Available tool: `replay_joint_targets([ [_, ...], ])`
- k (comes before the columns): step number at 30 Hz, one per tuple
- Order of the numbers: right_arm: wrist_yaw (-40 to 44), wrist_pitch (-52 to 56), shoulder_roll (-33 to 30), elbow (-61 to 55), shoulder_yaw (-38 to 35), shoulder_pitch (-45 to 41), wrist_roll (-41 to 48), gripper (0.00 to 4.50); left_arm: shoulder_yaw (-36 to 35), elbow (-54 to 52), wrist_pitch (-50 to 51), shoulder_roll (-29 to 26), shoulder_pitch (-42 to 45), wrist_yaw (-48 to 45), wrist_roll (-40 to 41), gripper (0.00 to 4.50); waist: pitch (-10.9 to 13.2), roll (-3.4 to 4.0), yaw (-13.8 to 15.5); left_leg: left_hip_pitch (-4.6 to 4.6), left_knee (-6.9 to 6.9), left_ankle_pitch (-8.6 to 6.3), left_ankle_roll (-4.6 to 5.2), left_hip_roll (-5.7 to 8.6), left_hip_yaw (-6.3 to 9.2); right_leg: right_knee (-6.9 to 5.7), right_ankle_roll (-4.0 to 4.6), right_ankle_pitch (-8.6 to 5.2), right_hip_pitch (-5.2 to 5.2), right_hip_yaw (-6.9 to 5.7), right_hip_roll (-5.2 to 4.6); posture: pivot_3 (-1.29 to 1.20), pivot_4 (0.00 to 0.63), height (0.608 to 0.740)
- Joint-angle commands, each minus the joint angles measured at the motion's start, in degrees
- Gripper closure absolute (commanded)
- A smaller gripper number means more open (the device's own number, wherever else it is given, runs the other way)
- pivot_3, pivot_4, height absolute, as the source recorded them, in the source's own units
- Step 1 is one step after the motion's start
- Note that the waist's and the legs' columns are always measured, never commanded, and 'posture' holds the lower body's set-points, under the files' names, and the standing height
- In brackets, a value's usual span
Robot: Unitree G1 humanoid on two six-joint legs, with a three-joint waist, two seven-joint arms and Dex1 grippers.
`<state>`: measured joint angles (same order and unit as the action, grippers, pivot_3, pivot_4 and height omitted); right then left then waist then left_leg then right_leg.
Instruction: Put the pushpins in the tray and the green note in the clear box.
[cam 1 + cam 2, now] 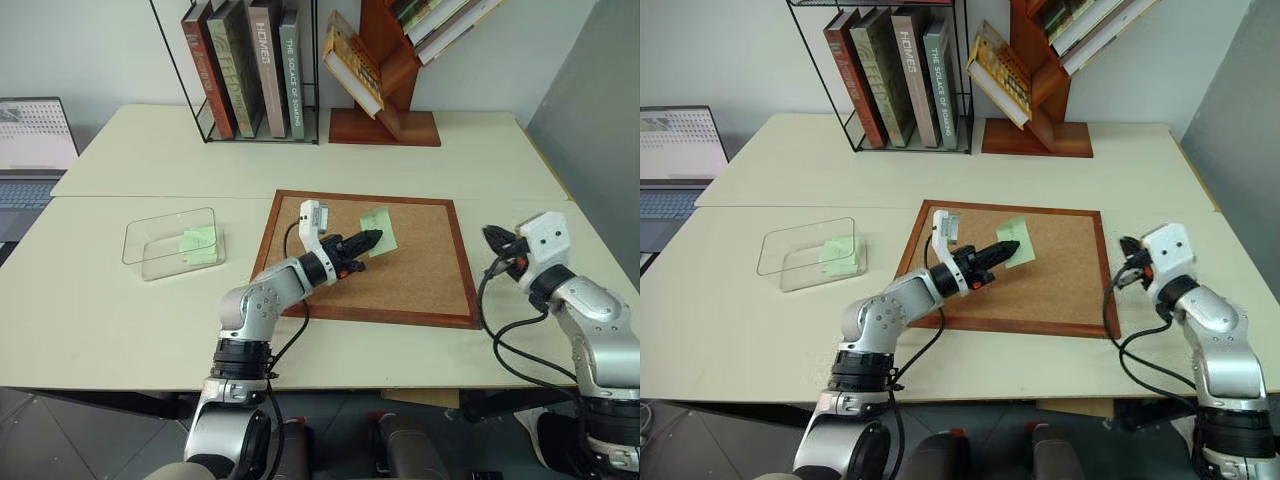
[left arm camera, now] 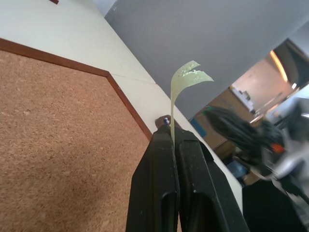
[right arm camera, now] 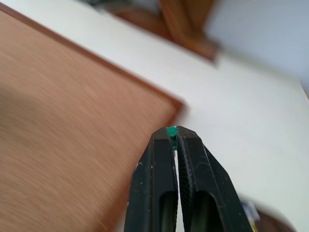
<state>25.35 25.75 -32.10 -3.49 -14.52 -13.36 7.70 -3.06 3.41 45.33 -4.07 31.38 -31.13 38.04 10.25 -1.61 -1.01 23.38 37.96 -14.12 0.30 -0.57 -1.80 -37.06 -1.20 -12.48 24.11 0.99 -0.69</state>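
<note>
I've got L pincer point(image 1: 372, 239) clamped on green note point(image 1: 380, 228) over corkboard point(image 1: 420, 270). R pincer point(image 3: 174, 134) clamped on green pushpin point(image 3: 171, 131), just off corkboard's R edge. Clear box point(image 1: 150, 245) on table point(image 1: 100, 300), L side.

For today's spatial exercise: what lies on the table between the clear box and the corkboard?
Nothing: in the left eye view, the strip of table between the clear box and the corkboard is bare.
</note>
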Motion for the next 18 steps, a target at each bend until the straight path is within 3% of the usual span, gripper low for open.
replay_joint_targets([
  [1,-3.5,4.0,-1.4,5.5,-2.9,-3.7,-0.1,4.50,0.8,-4.6,-1.4,-0.3,-0.4,-0.7,0.1,4.46,0.0,0.01,0.0,-0.02,0.00,0.00,0.00,0.00,-0.02,-0.01,0.00,0.00,0.01,0.00,0.00,0.00,0.150,0.740],
  [8,-3.3,3.2,-2.9,15.9,-2.1,-7.8,-0.3,4.50,0.9,-6.5,-0.5,-0.2,-1.3,-0.2,1.1,4.46,0.0,0.03,-0.4,-0.01,-0.01,0.00,0.00,-0.02,-0.01,0.00,-0.01,0.00,-0.01,0.01,0.08,0.00,0.150,0.740],
  [18,-4.4,5.1,-3.2,19.5,-2.2,-11.3,0.3,2.24,1.3,-6.6,-0.4,-0.5,-1.4,-0.2,1.0,4.50,0.0,0.03,-0.5,-0.01,0.00,0.00,0.00,-0.02,-0.02,0.00,-0.04,0.02,0.00,0.01,0.09,0.00,0.150,0.740],
])
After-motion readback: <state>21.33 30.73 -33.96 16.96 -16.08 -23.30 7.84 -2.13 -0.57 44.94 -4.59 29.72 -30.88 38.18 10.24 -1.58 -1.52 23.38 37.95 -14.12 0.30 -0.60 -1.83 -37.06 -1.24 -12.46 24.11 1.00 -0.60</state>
